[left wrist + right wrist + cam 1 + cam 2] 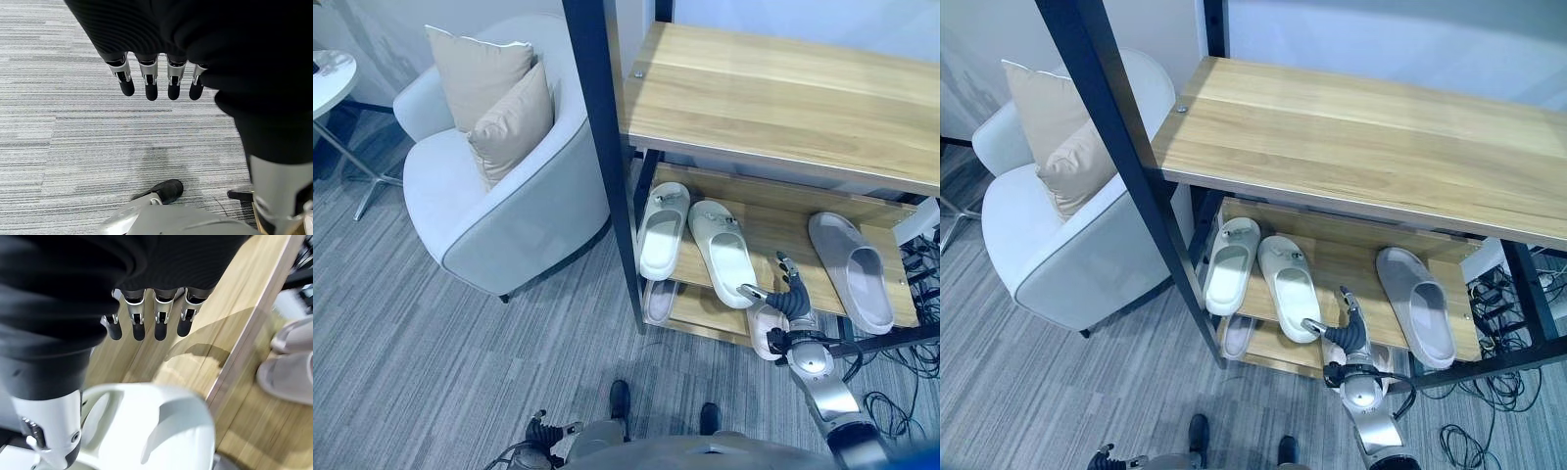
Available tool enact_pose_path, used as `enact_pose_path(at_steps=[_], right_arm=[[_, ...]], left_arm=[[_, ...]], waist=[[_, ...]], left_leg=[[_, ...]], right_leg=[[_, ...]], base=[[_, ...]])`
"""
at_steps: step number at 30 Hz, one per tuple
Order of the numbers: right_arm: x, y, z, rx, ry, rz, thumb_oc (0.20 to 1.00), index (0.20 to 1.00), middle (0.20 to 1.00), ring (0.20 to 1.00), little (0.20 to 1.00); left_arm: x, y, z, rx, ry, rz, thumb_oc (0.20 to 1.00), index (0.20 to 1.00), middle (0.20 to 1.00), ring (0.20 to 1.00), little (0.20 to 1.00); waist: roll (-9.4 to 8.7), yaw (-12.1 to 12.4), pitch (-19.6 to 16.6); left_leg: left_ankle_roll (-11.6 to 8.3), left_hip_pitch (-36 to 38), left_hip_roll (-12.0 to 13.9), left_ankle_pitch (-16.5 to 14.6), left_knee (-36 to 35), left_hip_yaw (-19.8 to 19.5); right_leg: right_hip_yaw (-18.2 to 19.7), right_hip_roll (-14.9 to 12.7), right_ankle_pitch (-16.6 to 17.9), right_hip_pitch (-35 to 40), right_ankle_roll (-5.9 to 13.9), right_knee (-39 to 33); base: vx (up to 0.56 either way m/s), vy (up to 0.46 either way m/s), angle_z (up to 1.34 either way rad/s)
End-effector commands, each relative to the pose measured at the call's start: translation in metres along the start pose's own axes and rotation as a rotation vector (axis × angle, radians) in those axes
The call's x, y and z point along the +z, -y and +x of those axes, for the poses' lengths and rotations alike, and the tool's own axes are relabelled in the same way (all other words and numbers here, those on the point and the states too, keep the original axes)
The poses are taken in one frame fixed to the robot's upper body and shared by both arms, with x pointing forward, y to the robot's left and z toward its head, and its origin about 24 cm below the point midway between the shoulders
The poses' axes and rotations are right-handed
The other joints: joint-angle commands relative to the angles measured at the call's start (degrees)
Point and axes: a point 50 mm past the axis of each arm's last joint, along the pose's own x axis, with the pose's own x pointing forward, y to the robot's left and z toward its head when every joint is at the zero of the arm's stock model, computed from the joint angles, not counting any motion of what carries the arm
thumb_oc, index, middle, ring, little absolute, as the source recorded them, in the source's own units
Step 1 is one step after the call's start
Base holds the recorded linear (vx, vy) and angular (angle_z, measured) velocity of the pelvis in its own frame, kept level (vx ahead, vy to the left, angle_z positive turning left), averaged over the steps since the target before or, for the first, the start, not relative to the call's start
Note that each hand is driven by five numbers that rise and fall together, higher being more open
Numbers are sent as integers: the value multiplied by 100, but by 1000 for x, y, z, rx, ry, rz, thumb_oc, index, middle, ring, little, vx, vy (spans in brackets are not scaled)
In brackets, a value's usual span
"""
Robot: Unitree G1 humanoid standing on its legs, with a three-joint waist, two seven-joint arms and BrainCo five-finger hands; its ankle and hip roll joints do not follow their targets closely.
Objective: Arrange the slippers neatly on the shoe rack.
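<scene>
Left eye: rack [773,98] with wood top and 2 lower shelves. Middle shelf holds 3 slippers: 2 white ones side by side at the left end [662,229] [722,250], touching or nearly so, and a grey one [852,269] well apart at the right end. Right hand [787,300] sits at the shelf's front edge between white and grey, fingers straight and spread, holding nothing. Just below it, a pale slipper [764,331] on the bottom shelf, heel past the front edge; another pale slipper [659,299] at that shelf's left end. Armchair [499,215] with 2 cushions stands left of the rack. Left hand [540,432] low at the bottom edge over carpet.

Right eye: same layout; right hand [1347,336] in front of the middle shelf, thumb out to the left.

Left wrist: left-hand fingers [150,81] hang straight over grey carpet [98,147], nothing in them.

Right wrist: fingers [161,318] straight, unloaded, over a wood board; white slipper [151,426] close beneath the hand, not gripped; two pale slippers off to the side on a lower board
</scene>
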Motion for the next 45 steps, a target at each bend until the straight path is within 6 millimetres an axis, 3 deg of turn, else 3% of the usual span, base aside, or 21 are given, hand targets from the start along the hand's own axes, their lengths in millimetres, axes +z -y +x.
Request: enact_pose_path(at_steps=[1, 14, 28, 45], right_arm=[[29, 4, 6, 7, 141, 118, 1000, 1000, 1000, 1000, 1000], [22, -13, -9, 105, 100, 210, 1000, 1000, 1000, 1000, 1000], [35, -30, -2, 172, 130, 227, 1000, 1000, 1000, 1000, 1000], [42, -29, 11, 153, 135, 256, 1000, 1000, 1000, 1000, 1000]], left_arm=[[4, 14, -1, -48, -7, 19, 1000, 1000, 1000, 1000, 1000], [6, 16, -1, -59, 2, 23, 1000, 1000, 1000, 1000, 1000], [6, 17, -2, -60, 4, 30, 1000, 1000, 1000, 1000, 1000], [0, 16, -3, -52, -16, 28, 1000, 1000, 1000, 1000, 1000]], waist=[[36, 116, 129], [79, 47, 116], [96, 138, 164], [166, 226, 158]], left_leg=[[-169, 209, 199, -709, 111, -280], [-193, 276, 217, -711, 93, -266], [-209, 236, 220, -684, 82, -313], [-210, 233, 194, -682, 61, -367]], right_leg=[[25, -111, -60, 71, 249, 176], [27, -111, -51, 67, 243, 211], [-45, -94, -79, 43, 221, 207], [-134, -114, -112, 68, 210, 215]], base=[[0, 0, 0], [0, 0, 0], [0, 0, 0], [8, 3, 3]])
